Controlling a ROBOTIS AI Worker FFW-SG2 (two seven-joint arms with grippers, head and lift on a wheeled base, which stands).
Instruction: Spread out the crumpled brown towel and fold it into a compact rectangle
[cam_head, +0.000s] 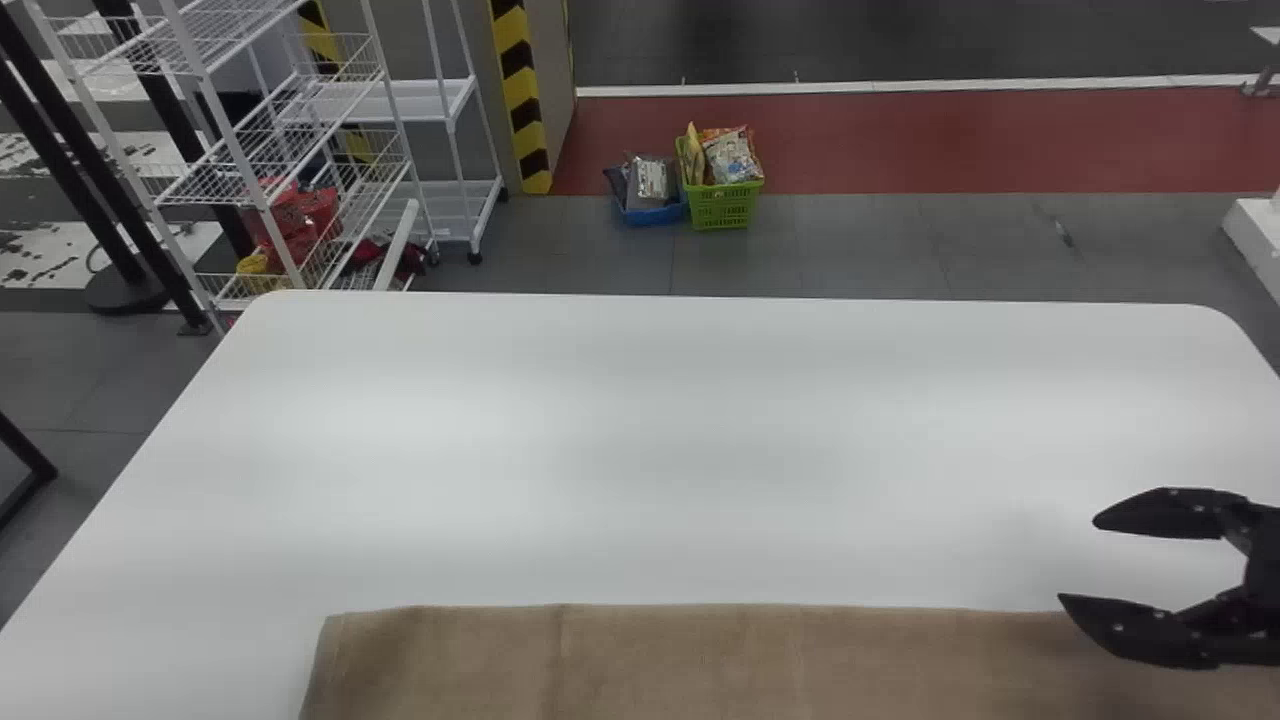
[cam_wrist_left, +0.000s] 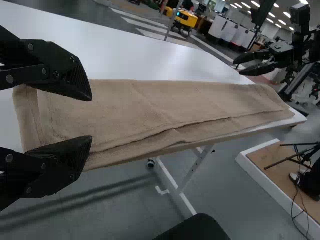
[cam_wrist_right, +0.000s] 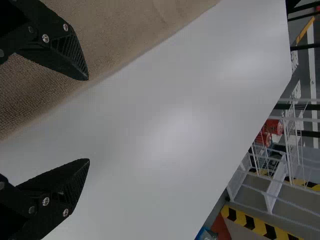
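My right gripper (cam_head: 1080, 560) hangs at the right of the head view, open, by the far edge of the brown towel (cam_head: 700, 660). The towel lies flat as a long folded strip along the table's near side. In the right wrist view the right gripper (cam_wrist_right: 89, 120) has one finger over the towel (cam_wrist_right: 130, 30) and the other over bare tabletop. The left gripper (cam_wrist_left: 92, 118) stands open at one end of the towel (cam_wrist_left: 165, 107), holding nothing; layered edges run along the strip's near side there.
The white table (cam_head: 640, 430) stretches beyond the towel. Past it stand a white wire rack (cam_head: 270, 150), a green basket (cam_head: 722, 205) and a blue basket (cam_head: 650, 213) on the floor. A striped pillar (cam_head: 520, 95) rises behind.
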